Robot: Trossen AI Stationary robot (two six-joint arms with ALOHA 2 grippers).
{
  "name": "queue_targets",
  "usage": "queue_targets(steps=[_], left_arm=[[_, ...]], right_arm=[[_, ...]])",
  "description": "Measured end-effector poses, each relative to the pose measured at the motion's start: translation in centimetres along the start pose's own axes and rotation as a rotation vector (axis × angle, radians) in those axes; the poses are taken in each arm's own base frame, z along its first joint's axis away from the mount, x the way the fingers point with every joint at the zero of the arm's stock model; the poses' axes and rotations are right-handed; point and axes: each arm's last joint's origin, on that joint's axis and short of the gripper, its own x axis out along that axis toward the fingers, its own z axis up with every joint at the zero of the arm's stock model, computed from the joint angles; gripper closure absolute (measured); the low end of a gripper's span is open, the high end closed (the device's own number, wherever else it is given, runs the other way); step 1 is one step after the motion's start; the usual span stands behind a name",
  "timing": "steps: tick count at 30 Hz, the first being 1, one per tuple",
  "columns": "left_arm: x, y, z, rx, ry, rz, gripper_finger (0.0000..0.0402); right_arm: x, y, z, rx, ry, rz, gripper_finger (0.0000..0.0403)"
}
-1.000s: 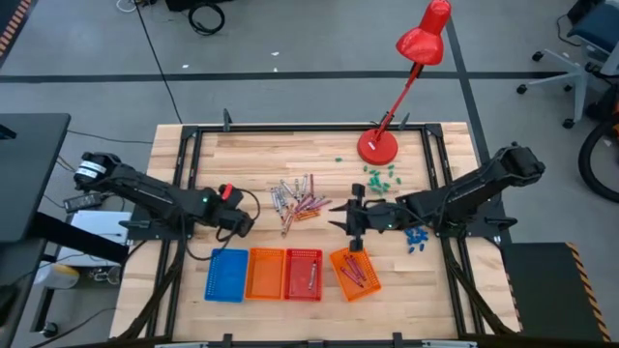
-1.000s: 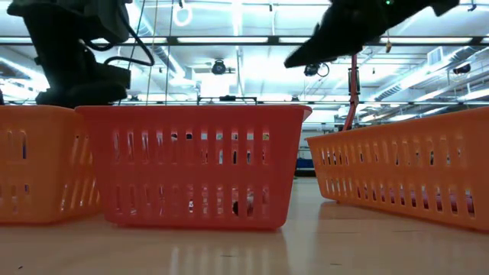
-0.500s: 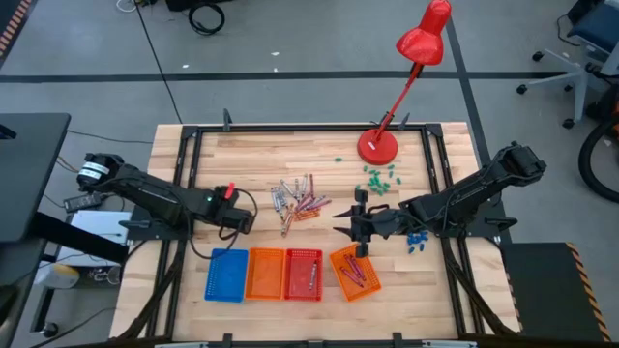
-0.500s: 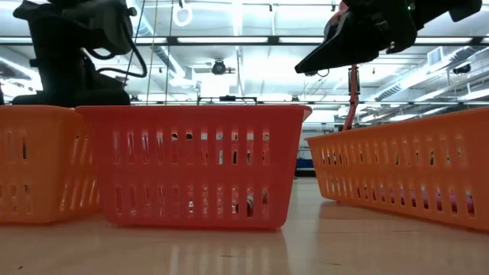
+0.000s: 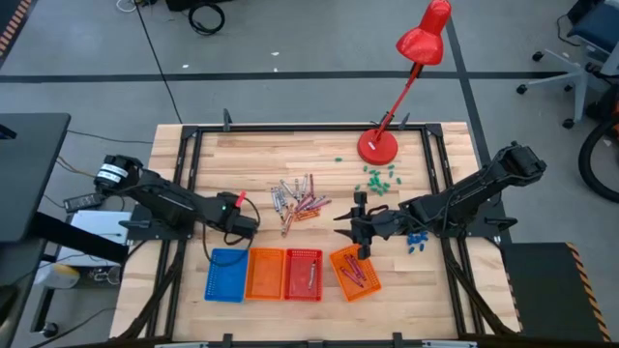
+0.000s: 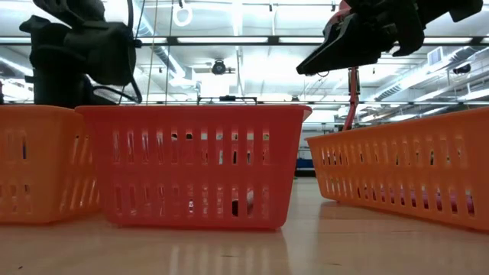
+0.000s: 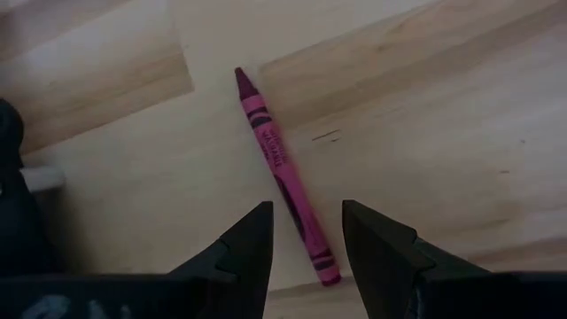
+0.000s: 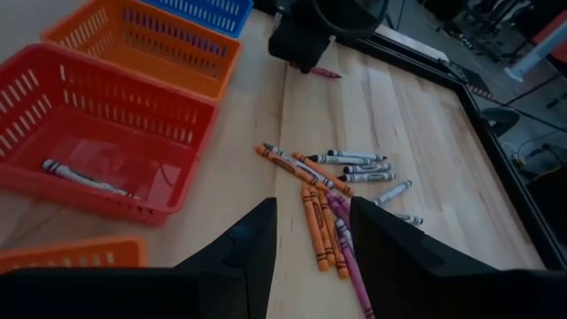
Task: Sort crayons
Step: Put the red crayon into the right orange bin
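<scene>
A loose pile of grey, orange, red-pink and purple crayons point(image 5: 300, 201) lies mid-table and also shows in the right wrist view point(image 8: 332, 190). One red-pink crayon point(image 7: 282, 168) lies flat on the wood apart from the pile, at the left point(image 5: 239, 199). My left gripper point(image 7: 306, 221) is open just above it, one finger on each side of its near end, and I see no touch. My right gripper point(image 5: 356, 228) is open and empty above the far edge of the tilted orange basket point(image 5: 354, 273).
Blue point(image 5: 227, 275), orange point(image 5: 265, 274) and red point(image 5: 302, 274) baskets stand in a row at the near edge. The red one holds a grey crayon point(image 8: 80, 177). Green bits point(image 5: 379, 177), blue bits point(image 5: 416, 238) and a red lamp's base point(image 5: 377, 145) are at the right.
My left gripper has moved a little down and toward the table's near edge. My right gripper has shifted slightly toward the near edge, over the tilted orange basket, and has then kept still.
</scene>
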Motion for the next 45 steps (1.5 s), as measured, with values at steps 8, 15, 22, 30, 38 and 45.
queue_targets(steps=[8,15,22,30,38,45], left_arm=[[0.3,0.0,0.0,-0.029,0.016,0.025,0.0260],[1.2,0.5,-0.2,-0.010,0.034,0.010,0.0305],[1.2,0.4,-0.2,0.018,0.045,-0.008,0.0373],[0.5,0.0,-0.2,0.069,-0.012,0.001,0.0376],[-1.2,-1.5,0.7,0.122,-0.171,-0.059,0.0368],[-2.6,-4.0,1.5,0.154,-0.324,-0.251,0.0366]], right_arm=[[-0.3,0.6,0.1,-0.040,-0.006,0.020,0.0254],[-0.5,1.2,0.1,-0.088,-0.004,0.042,0.0254],[-0.6,1.4,0.0,-0.099,-0.001,0.049,0.0254],[-0.5,1.0,-0.2,-0.099,0.023,0.004,0.0254],[0.0,-0.2,-0.4,-0.068,0.044,-0.048,0.0254],[-0.2,-2.1,-0.7,-0.044,0.102,-0.126,0.0254]])
